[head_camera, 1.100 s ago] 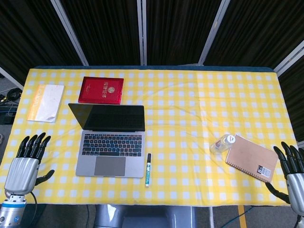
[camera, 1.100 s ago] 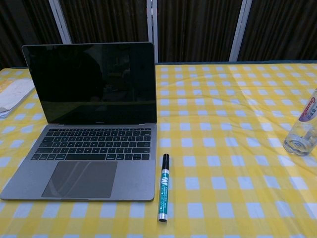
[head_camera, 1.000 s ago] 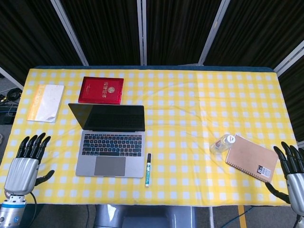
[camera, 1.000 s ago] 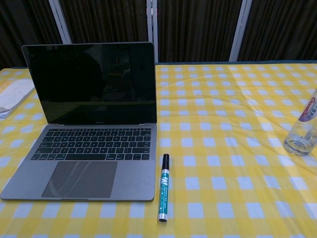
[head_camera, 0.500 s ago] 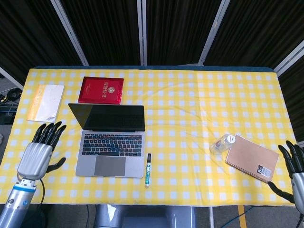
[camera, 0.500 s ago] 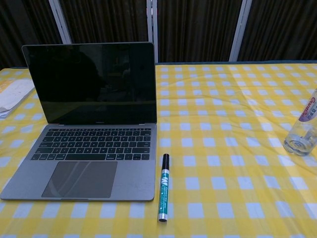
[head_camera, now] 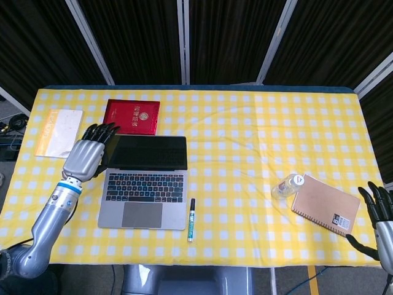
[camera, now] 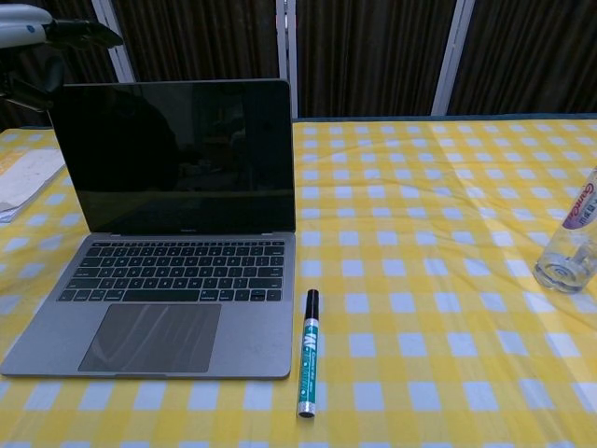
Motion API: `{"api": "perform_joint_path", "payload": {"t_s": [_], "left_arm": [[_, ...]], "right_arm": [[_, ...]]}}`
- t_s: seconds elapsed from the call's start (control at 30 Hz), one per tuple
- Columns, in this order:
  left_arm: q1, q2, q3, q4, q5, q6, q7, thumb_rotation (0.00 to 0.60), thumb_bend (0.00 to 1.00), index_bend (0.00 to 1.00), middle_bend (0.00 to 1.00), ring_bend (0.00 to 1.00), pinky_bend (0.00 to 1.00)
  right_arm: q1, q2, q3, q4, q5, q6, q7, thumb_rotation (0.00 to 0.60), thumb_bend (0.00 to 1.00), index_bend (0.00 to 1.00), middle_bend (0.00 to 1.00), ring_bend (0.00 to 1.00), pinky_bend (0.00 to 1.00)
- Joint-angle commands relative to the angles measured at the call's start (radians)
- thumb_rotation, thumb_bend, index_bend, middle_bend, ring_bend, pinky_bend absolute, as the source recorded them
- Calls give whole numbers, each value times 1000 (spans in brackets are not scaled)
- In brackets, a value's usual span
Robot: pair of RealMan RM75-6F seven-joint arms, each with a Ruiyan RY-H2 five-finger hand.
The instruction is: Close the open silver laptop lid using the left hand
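Silver laptop [head_camera: 144, 184] open on the yellow-checked table [head_camera: 245, 123], left of centre in the head view, dark screen upright, keyboard and trackpad facing the lower edge of the frame. Left hand [head_camera: 86, 155] raised at the lid's upper-left corner, fingers [head_camera: 103, 130] apart and extended toward the top of the frame, holding nothing; seen in the chest view at the very upper left [camera: 42, 28], dark fingertips just above the lid's top edge. Touching the lid or only just beside it: cannot tell. Right hand [head_camera: 379, 216] at the lower right of the head view, off the table's edge, fingers spread, holding nothing.

Green marker [head_camera: 191, 219] lying just right of the laptop's base, near the lower middle of the frame. Red booklet [head_camera: 131, 116] flat above the laptop, toward the upper left; white-and-orange pamphlet [head_camera: 59, 133] further left. Clear bottle [head_camera: 288, 184] standing upright at centre right, touching or just beside a brown spiral notebook [head_camera: 325, 204].

Against half a second ago: left hand up from the lower-left area beside the laptop's base to the lid's upper-left corner, forearm now stretched diagonally from the lower left; newly present in the chest view. Laptop lid at the same angle, everything else on the table unmoved, right hand much where it was.
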Motion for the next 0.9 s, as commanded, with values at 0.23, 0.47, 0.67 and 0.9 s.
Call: {"api": "perform_joint_path", "payload": {"t_s": [0.23, 0.47, 0.67, 0.9], "left_arm": [[-116, -78, 0, 139, -157, -84, -14, 600, 1000, 16, 0, 0, 0], [-126, -63, 18, 125, -170, -77, -56, 600, 1000, 156, 187, 180, 247], [-125, -38, 36, 99, -150, -62, -85, 600, 1000, 240, 269, 252, 304], [-110, 23, 74, 39, -109, -76, -118, 600, 1000, 262, 273, 257, 319]], "right_arm": [[11, -9, 0, 3, 16, -26, -9, 600, 0, 0, 0, 0, 0], [12, -10, -2, -1, 11, -26, -13, 600, 0, 0, 0, 0, 0], [11, -12, -6, -4, 4, -25, -17, 600, 0, 0, 0, 0, 0], [11, -12, -6, -5, 7, -26, -18, 600, 0, 0, 0, 0, 0]]}}
